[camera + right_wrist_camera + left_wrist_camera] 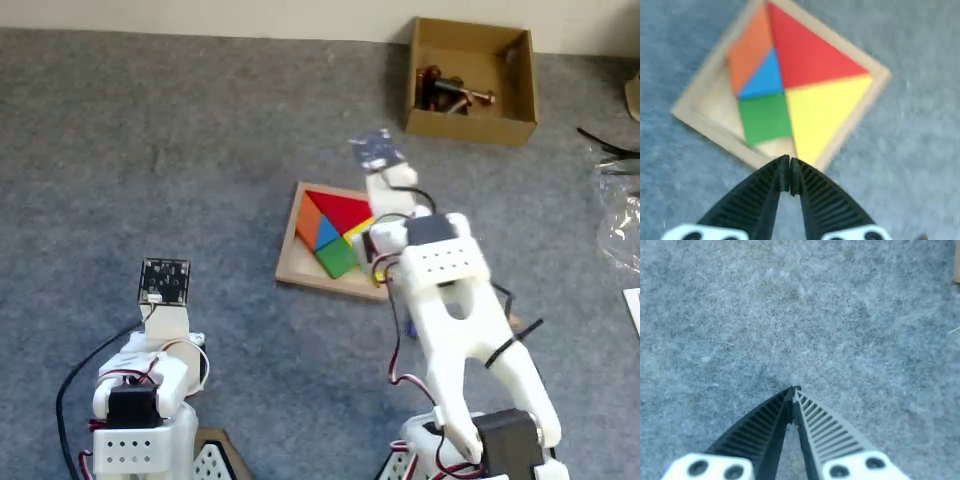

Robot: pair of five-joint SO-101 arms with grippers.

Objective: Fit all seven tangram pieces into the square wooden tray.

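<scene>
We see the left gripper [792,390] with its two ribbed jaws pressed together at the tips, holding nothing, over bare grey felt table covering [790,300]; the right gripper [789,162] also has its jaws closed tip to tip and empty, poised just over the near rim of the square wooden tray [880,75]. The tray lies flat mid-table, ahead of the right arm, turned a little askew to the table's far edge. Five pieces lie flat inside: a large red triangle [805,55], a large yellow triangle [822,117], a green square [765,118], a small blue triangle [762,80] and an orange piece [747,47]; bare wood shows beside the orange and green. An open cardboard box [470,128] sits at the far edge.
</scene>
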